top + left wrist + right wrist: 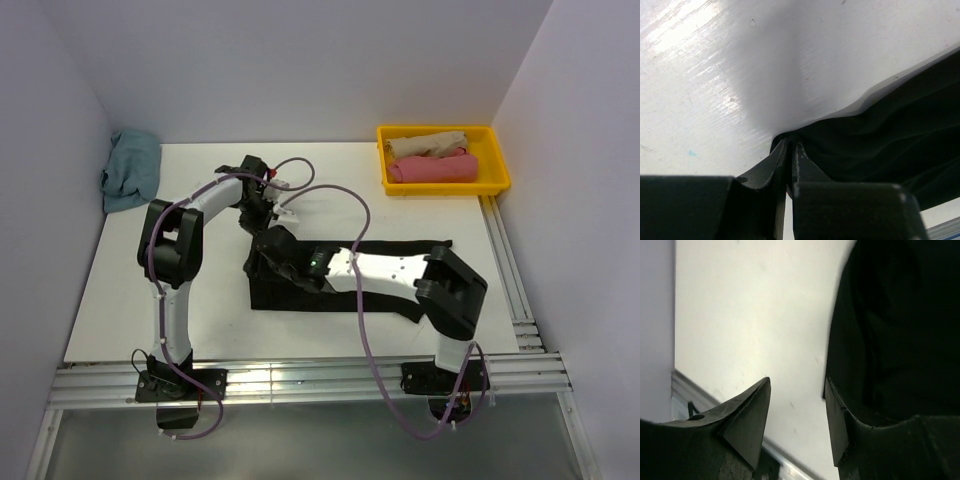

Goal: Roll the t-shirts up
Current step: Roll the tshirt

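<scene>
Top view looks down on the whole table [200,320]; both wrist views sit close, sharing the black t-shirt [890,135].

the right arm [390,268] hides the middle of the black t-shirt [300,296]; at the shirt's left end the right gripper [270,252] blurs into dark cloth, fingertips indistinguishable from above.

**Robot laboratory work cell.** A white desk [120,300] is boxed in on three sides by plain pale walls [300,60]. Slotted aluminium rails [300,385] run along its near and right edges. The left arm [170,320] and right arm [385,268] are bolted at the near edge, with purple cables [362,330] looping over them. A yellow tray [495,160] at the far right corner holds rolled t-shirts [435,168]. A black t-shirt [285,297] lies mid-desk, and a dusty-blue t-shirt [130,170] sits at the far left corner.
</scene>
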Action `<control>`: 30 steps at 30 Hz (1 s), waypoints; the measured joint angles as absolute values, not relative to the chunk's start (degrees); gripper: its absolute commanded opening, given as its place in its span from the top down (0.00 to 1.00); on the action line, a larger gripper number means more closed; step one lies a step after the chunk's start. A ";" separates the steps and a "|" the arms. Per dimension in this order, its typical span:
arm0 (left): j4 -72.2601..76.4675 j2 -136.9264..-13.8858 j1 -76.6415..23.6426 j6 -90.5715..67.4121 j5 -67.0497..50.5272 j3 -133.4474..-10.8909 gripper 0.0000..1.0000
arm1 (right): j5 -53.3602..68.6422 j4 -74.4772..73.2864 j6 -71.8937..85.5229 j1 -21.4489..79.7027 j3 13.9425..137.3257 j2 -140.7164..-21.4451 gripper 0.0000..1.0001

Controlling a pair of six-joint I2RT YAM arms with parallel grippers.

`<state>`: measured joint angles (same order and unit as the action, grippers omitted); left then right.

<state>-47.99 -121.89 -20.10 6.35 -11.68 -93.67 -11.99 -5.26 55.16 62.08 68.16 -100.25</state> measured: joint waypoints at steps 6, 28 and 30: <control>-47.88 -121.89 -20.34 6.35 -11.68 -93.67 0.89 | -12.67 -4.99 47.46 59.00 76.64 -108.73 0.46; -47.86 -121.89 -20.45 6.35 -11.60 -93.67 0.88 | -14.76 -6.81 41.85 56.38 82.63 -118.06 0.56; -47.86 -121.89 -20.45 6.33 -11.60 -93.67 0.88 | -14.50 -6.85 41.85 56.38 82.63 -118.56 0.60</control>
<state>-47.86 -121.89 -20.45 6.33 -11.60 -93.67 -14.50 -6.85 41.85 56.38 82.63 -118.56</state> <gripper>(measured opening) 0.122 0.443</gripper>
